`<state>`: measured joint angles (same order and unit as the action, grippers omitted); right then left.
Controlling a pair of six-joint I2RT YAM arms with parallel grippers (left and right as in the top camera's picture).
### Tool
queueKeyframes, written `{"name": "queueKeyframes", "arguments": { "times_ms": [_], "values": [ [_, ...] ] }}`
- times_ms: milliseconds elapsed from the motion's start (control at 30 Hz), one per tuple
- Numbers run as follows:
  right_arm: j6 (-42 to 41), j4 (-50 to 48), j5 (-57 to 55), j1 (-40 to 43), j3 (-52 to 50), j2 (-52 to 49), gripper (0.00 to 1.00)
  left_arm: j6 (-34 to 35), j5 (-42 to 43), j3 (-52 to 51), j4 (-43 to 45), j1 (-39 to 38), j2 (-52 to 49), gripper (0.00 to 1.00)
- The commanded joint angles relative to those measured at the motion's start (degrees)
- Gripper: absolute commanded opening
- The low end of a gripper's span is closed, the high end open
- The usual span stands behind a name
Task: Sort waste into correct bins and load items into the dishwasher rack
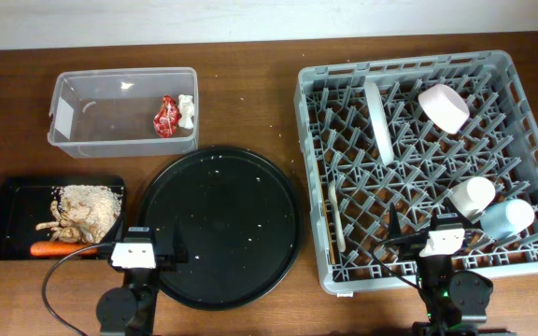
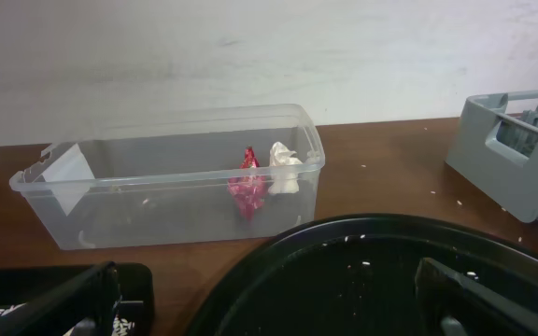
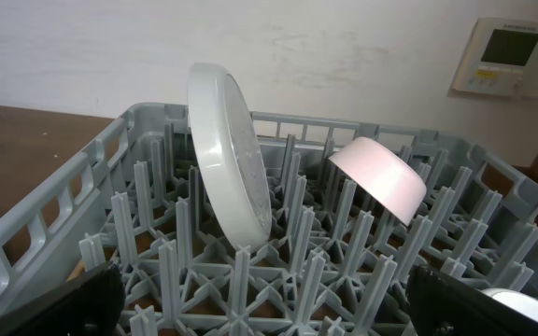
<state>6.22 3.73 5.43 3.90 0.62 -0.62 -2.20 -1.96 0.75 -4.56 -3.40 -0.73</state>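
Carrot (image 1: 49, 249) and crumbs (image 1: 87, 203) lie in the shallow black tray (image 1: 12, 210), near left, carrot in overhead view only. Red wrapper (image 2: 248, 191) and white scrap (image 2: 283, 168) in the clear tub (image 2: 157, 205). Left gripper (image 2: 267, 275) spread wide. Rack (image 3: 54, 210), right: plate (image 3: 227, 149) on edge, bowl (image 3: 381, 177) tilted; fork (image 1: 336, 219) seen overhead only. Right gripper (image 3: 269, 299) spread wide.

L arm (image 1: 124, 303) sits at the bottom edge, left of centre in the overhead view; R arm (image 1: 451, 294) at bottom right. Both point up-frame, each w/ a white cam block on the wrist. L gripper (image 1: 146, 239) is spread wide: in its wrist view the fingers (image 2: 59, 299) sit in the lower-left and lower-right corners, far apart, empty. R gripper (image 1: 418, 233) same: fingers (image 3: 54, 303) out at both lower corners, gripping nothing.
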Motion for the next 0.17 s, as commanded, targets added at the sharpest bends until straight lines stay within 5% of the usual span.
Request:
{"name": "queueKeyframes", "arguments": {
  "times_ms": [0,133],
  "values": [
    [0.0,0.3,-0.3,0.3,-0.3,0.4,0.98,-0.9,0.7,-0.2,-0.2,0.1,0.4,0.99],
    [0.0,0.3,-0.3,0.3,-0.3,0.4,0.98,-0.9,0.7,-0.2,-0.2,0.1,0.4,0.99]
  ]
}}
